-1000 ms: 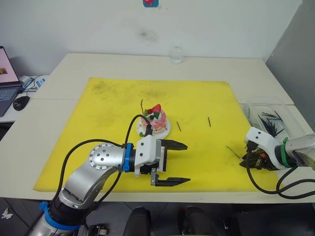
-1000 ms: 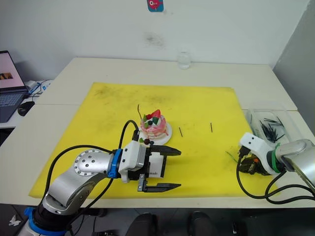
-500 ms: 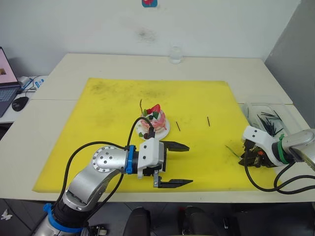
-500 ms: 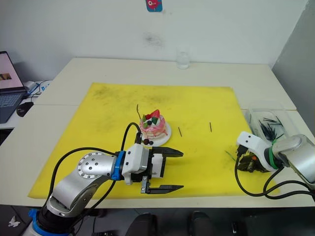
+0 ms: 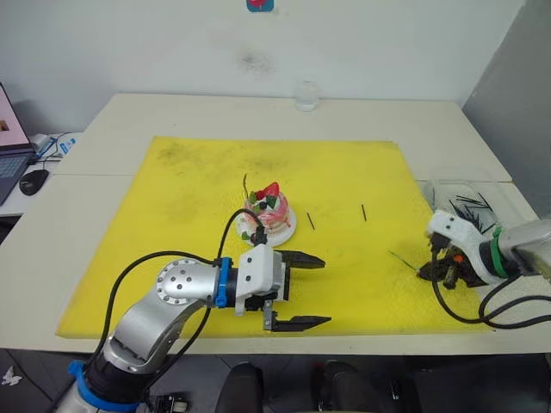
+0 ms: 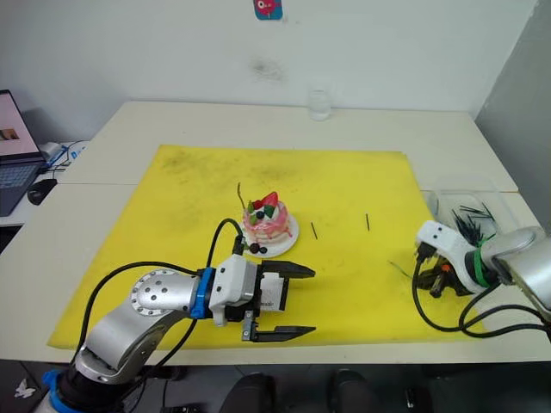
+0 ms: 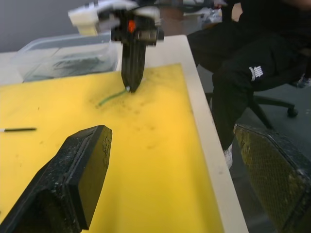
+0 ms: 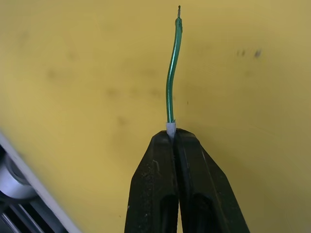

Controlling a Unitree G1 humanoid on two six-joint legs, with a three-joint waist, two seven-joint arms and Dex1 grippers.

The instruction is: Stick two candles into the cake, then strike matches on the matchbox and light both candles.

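I see the small pink-and-cream round cake (image 5: pixel 268 212) mid-mat with one thin candle (image 5: pixel 246 184) upright in it. My right gripper (image 8: pixel 173 133) pinches the wavy green candle (image 8: pixel 172 68) by its white end.

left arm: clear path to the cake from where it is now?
Probably yes. The left gripper hangs open just in front of the cake, with only the white matchbox on the yellow mat between them. One candle already stands in the cake's far side, away from the approach.

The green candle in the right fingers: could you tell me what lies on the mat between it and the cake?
In the left eye view, two matches lie on the yellow mat between the green candle, pinched by the right gripper, and the cake.
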